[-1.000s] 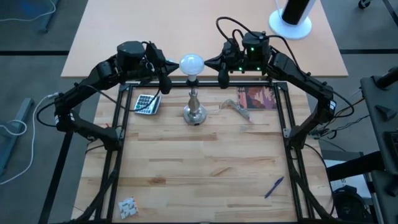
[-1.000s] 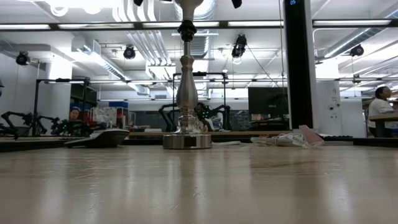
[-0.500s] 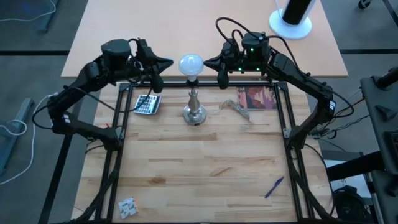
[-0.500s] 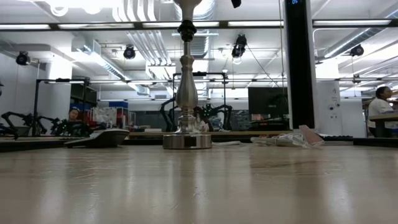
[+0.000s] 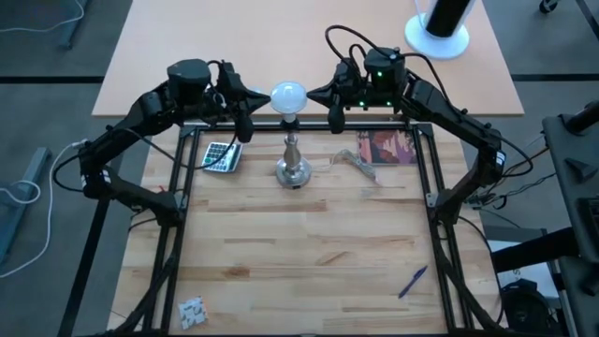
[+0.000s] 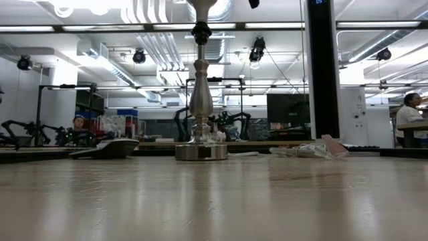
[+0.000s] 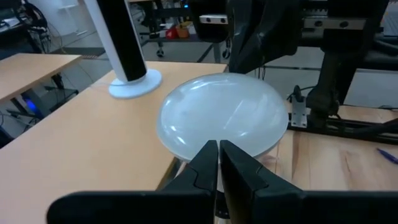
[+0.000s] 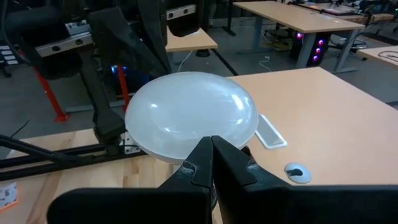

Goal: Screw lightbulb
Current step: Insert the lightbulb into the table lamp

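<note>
Dark fingers pressed together on both sides, that's what I'm reading: my left gripper (image 7: 218, 163) has its jaws closed with nothing between them, tips just short of the lightbulb (image 5: 288, 95), and my right gripper (image 8: 211, 160) is the same, jaws together and empty, pointing at the bulb from the opposite side. From overhead, left gripper (image 5: 245, 114) and right gripper (image 5: 329, 105) flank the white globe, neither one clamped on it. Bulb is sitting upright on top of the silver stand (image 5: 293, 161), which stands at the far middle of the wooden table (image 5: 299, 253). Beside the stand on the left arm's side I see a calculator (image 5: 219, 155); on the other, a picture card (image 5: 386, 147). Nearer me, a blue pen (image 5: 412, 281) lies by the right-hand rail.
</note>
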